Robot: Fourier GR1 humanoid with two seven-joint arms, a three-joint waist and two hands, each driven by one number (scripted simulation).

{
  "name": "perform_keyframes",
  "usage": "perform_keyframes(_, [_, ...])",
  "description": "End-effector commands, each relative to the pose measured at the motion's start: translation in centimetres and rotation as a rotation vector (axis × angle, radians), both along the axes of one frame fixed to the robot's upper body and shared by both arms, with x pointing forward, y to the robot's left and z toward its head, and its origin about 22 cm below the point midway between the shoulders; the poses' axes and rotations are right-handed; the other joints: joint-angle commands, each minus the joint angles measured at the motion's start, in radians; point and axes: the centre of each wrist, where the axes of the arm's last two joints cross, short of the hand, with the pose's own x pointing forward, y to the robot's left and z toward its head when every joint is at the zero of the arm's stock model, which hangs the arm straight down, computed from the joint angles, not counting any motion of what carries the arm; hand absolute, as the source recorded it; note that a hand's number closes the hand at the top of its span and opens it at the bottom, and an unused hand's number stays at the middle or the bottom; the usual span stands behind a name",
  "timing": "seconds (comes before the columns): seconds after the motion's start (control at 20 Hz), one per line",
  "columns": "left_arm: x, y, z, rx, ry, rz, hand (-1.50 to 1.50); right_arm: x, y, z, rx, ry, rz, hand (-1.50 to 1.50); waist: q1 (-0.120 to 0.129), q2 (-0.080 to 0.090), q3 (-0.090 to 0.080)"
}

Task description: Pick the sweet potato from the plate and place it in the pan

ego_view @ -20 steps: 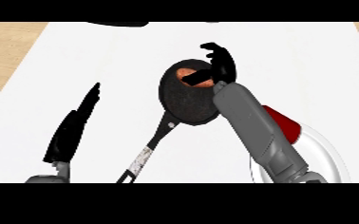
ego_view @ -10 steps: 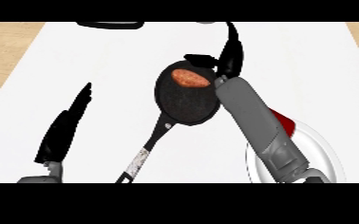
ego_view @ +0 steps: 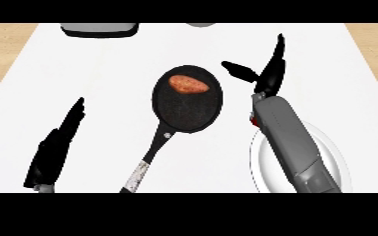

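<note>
A white tabletop [ego_view: 111, 80] is seen from above, with pale wood showing beyond its left and right edges. The sweet potato [ego_view: 188, 84] lies in the far part of the pan [ego_view: 188, 112] at the tabletop's middle and is held by nothing, so the placing is judged done. It is small, stubby, tapered and orange-brown. It is judged light, stiff and dull-skinned rather than slippery, and best taken across its thick middle. The pan is round, black and matte, and its long handle [ego_view: 144, 165] runs toward the near edge.

Just right of the pan and apart from it, the right hand [ego_view: 269, 77] is spread open and empty, fingers straight toward the far edge. Nearer the right edge a white round plate [ego_view: 334, 155] is partly covered by the grey forearm. The left hand [ego_view: 52, 152] rests open and empty by the left edge.
</note>
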Motion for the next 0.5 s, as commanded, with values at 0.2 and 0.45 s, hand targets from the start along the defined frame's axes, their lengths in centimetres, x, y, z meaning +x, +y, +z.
perform_keyframes(0.2, [-0.7, 0.1, -0.2, 0.004, 0.011, 0.038, 0.0, -6.1, -9.5, -1.6, -0.089, -0.022, 0.001, -1.5, -0.03, -0.009, -0.001])
perform_keyframes(0.45, [-0.3, -0.7, 0.2, 0.002, -0.007, 0.011, 0.0, -10.9, -12.6, -0.8, -0.095, -0.021, 0.032, -1.5, -0.025, -0.007, -0.001])
